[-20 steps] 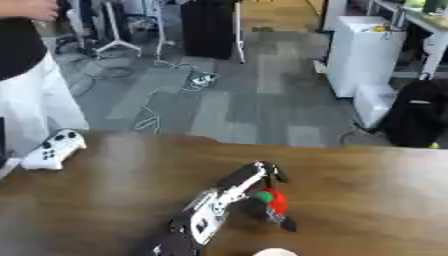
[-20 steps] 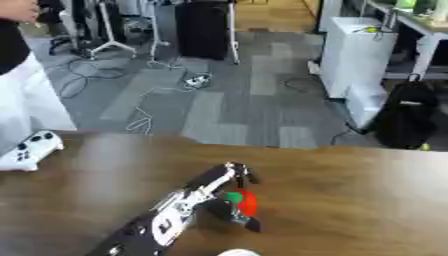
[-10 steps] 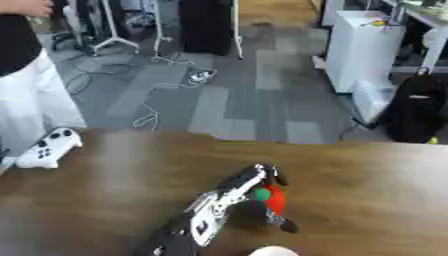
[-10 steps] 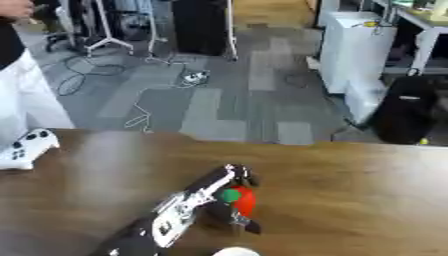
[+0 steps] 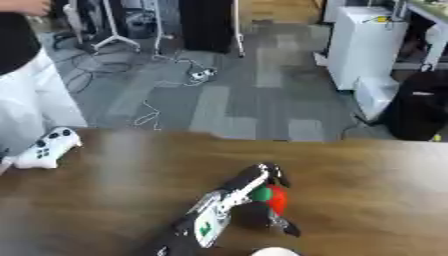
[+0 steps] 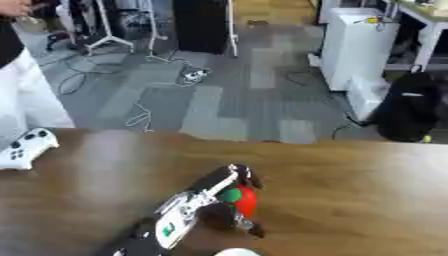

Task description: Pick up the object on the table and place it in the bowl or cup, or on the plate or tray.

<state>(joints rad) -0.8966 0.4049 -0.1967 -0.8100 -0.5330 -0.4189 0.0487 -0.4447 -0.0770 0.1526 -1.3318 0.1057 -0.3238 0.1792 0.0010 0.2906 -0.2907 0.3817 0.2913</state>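
Work surface: a brown wood-grain table point(image 5: 367, 175) fills the lower half of both views, its far edge running across mid-frame. A white game controller point(image 5: 48, 148) lies near the table's left edge.

Floor beyond: grey carpet tiles point(image 5: 262, 95) in mixed light and dark shades, giving way to a strip of wood flooring point(image 6: 271, 10) at the far end. Loose cables and a white power strip point(image 5: 203, 75) lie on the carpet.

Furniture: a white cabinet point(image 5: 372, 47) stands at the right, a black bag point(image 6: 411, 112) on the floor in front of it. A tall black unit point(image 5: 207, 25) stands at the rear centre, metal stand legs point(image 5: 114, 35) to its left.
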